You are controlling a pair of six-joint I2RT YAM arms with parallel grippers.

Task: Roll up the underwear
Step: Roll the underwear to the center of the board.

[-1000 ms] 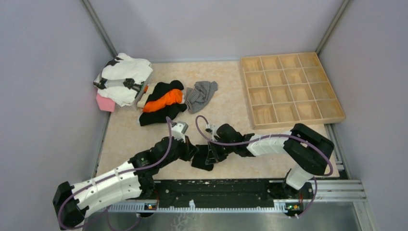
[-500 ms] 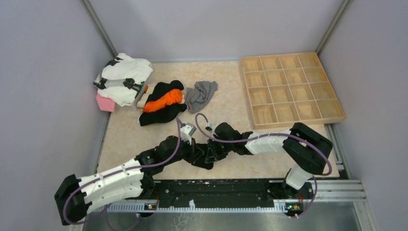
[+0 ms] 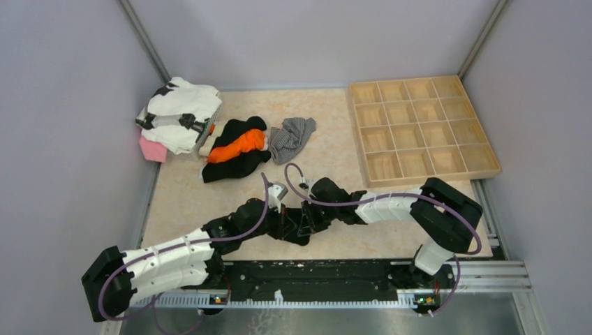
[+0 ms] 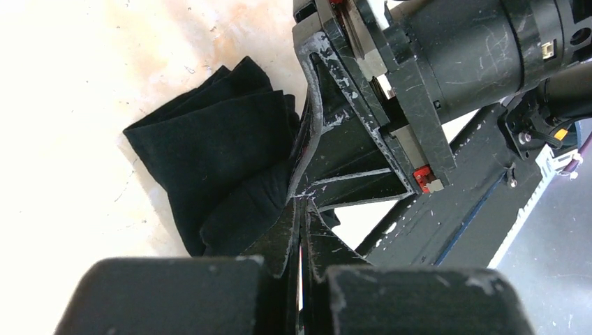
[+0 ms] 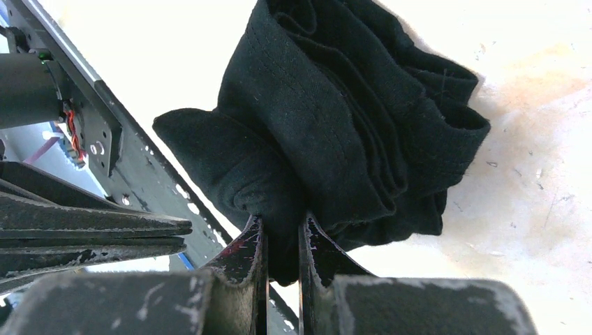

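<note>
We see a beige mottled table [image 3: 328, 157], evenly lit. Plain lilac-grey walls [image 3: 314, 35] enclose it; a black rail [image 3: 335, 280] lines its near edge.

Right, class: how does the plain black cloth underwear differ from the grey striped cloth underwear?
Pattern: the plain black cloth underwear has none; the grey striped cloth underwear is finely striped. Place: the black lies in front, the grey further back. State: the black is folded in layers and pinched by the right hand; the grey lies crumpled, untouched. Both are small soft cloths.

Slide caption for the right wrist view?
Right gripper shut on the bunched black underwear, pale table beneath.
</note>
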